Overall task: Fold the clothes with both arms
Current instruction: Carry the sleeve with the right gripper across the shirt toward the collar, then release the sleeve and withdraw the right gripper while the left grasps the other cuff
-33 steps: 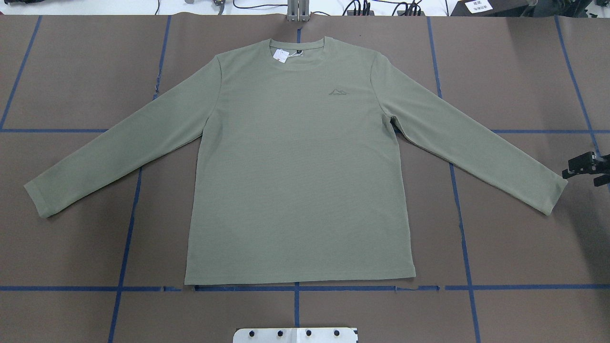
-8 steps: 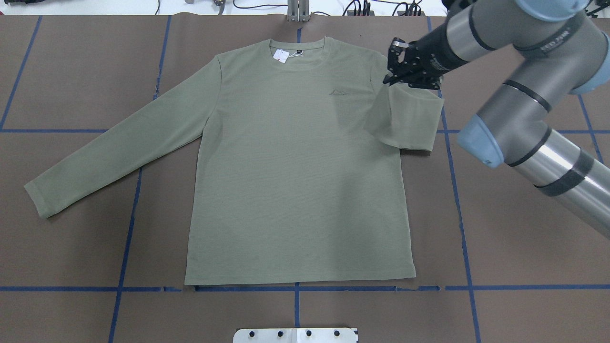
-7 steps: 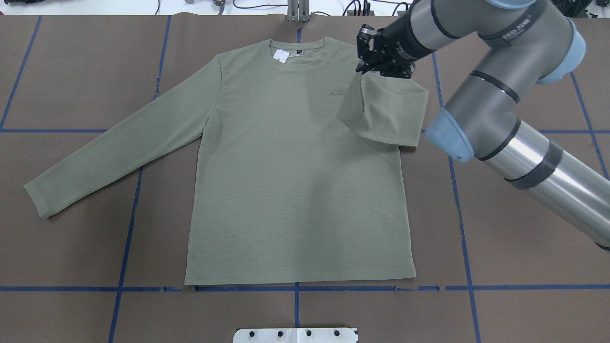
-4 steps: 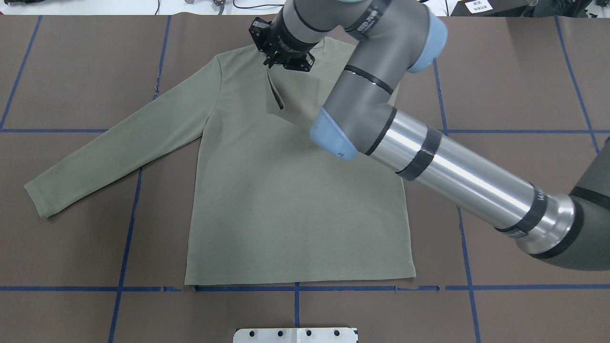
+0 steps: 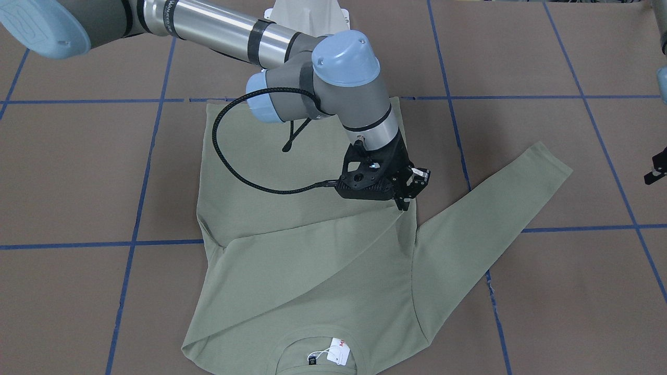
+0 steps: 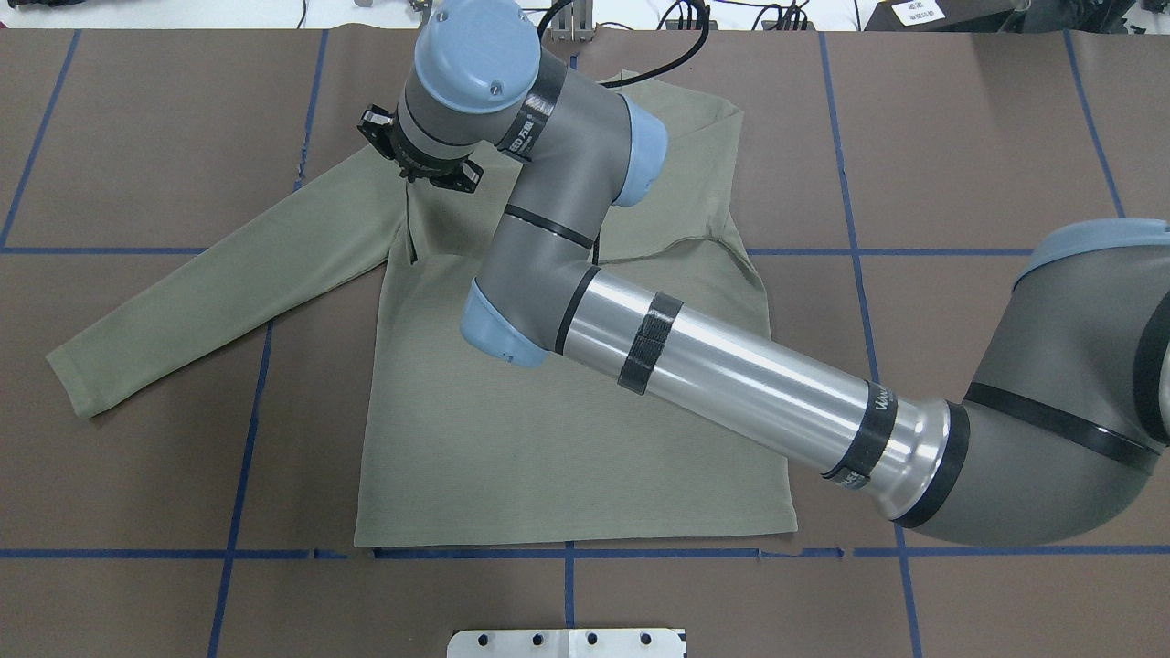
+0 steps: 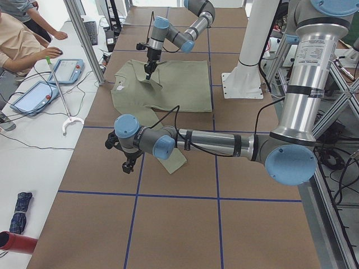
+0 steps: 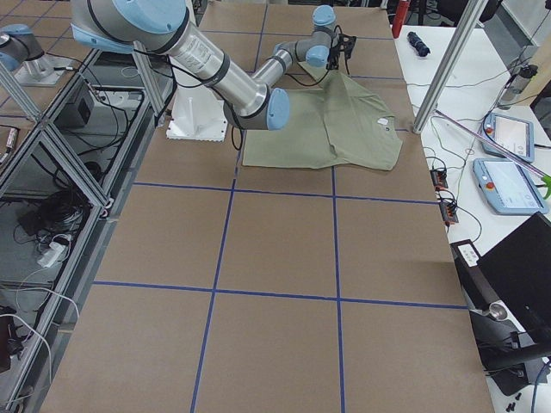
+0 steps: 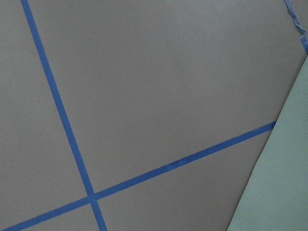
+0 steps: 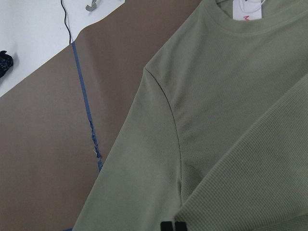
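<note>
The sage-green long-sleeved shirt [image 6: 548,439] lies front up on the brown table, its white hang tag [image 5: 336,354] at the collar. My right gripper [image 5: 404,203] is shut on the left sleeve's cuff and holds it just above the shirt's right shoulder [image 6: 413,175]. That sleeve [image 5: 312,245] drapes diagonally across the chest. In the right wrist view both black fingertips [image 10: 172,226] pinch the fabric. The right sleeve [image 6: 210,292] lies stretched out flat. My left gripper [image 7: 128,167] hovers over bare table beyond that sleeve's cuff; only a fragment shows in the front-facing view [image 5: 657,172], and it is open.
Blue tape lines [image 6: 247,411] grid the table. The white pedestal base [image 6: 567,642] sits at the near edge. Cables [image 6: 676,18] run along the far edge. A person [image 7: 22,39] and tablets [image 7: 64,70] are at the side bench beyond the table.
The right arm swung in, took the left sleeve's cuff and carried it leftward across the chest to the right shoulder. The shirt's left shoulder has rumpled inward.
</note>
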